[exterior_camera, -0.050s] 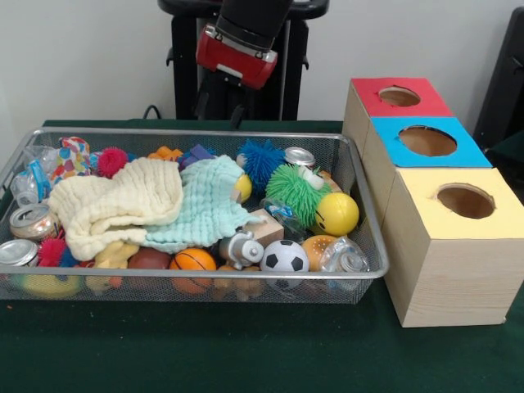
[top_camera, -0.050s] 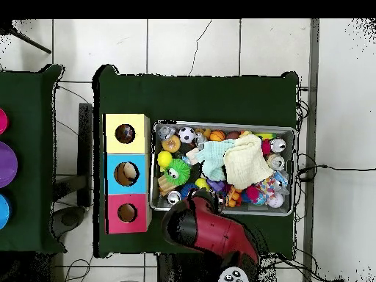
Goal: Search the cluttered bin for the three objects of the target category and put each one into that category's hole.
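A wire mesh bin (exterior_camera, -0.050s: 372, 237) (top_camera, -0.050s: 223, 125) holds a heap of clutter. A cream cloth (exterior_camera, -0.050s: 115, 205) (top_camera, -0.050s: 248, 161) and a mint cloth (exterior_camera, -0.050s: 205, 205) (top_camera, -0.050s: 215, 158) cover its middle. Around them lie a soccer ball (exterior_camera, -0.050s: 285, 256) (top_camera, -0.050s: 186, 134), a basketball (exterior_camera, -0.050s: 193, 262), a yellow ball (exterior_camera, -0.050s: 336, 214) (top_camera, -0.050s: 164, 159), a green fuzzy ball (exterior_camera, -0.050s: 296, 191) (top_camera, -0.050s: 178, 173), a blue spiky ball (exterior_camera, -0.050s: 262, 160) and several cans (exterior_camera, -0.050s: 33, 219). Three wooden boxes stand beside the bin, each with a round hole: red (exterior_camera, -0.050s: 399, 97) (top_camera, -0.050s: 126, 213), blue (exterior_camera, -0.050s: 427, 141) (top_camera, -0.050s: 125, 173), yellow (exterior_camera, -0.050s: 465, 201) (top_camera, -0.050s: 125, 134). My gripper (exterior_camera, -0.050s: 223, 106) (top_camera, -0.050s: 178, 214) hangs above the bin's edge on the robot's side, near the red box.
The bin and boxes stand on a dark green table cover (exterior_camera, -0.050s: 205, 352) (top_camera, -0.050s: 198, 95). A second green table with coloured discs (top_camera, -0.050s: 6, 165) sits at the left of the overhead view. Cables (top_camera, -0.050s: 323, 169) trail on the tiled floor.
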